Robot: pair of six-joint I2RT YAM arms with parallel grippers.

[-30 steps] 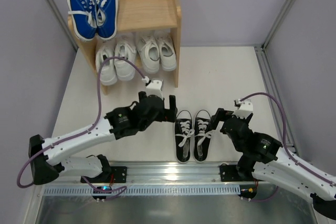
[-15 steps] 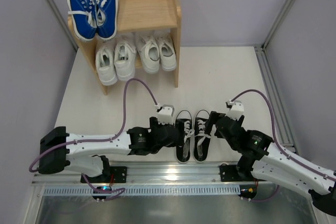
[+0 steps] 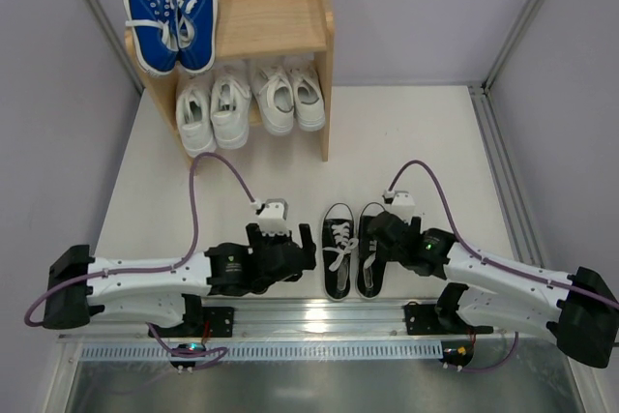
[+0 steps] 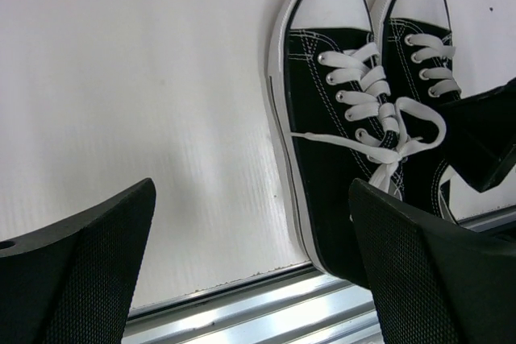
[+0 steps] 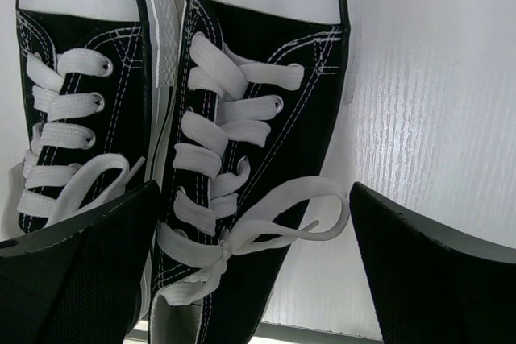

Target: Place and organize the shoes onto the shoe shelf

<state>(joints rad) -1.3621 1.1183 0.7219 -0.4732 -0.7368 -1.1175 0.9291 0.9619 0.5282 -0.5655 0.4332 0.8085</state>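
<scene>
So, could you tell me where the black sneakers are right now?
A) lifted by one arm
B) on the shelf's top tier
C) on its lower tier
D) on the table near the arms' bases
D, since the black sneakers stand side by side on the table while the shoe shelf holds only the blue pair and white pairs.

The flat white table (image 3: 416, 142) carried a small two-tier shelf of light wood (image 3: 276, 12) at its far left. A pair of black canvas sneakers (image 3: 338, 253) stood side by side near its front edge. A pair of blue canvas sneakers (image 3: 169, 16) lay on the left of the top tier, and two pairs of white sneakers (image 3: 287, 96) filled the lower tier.
</scene>
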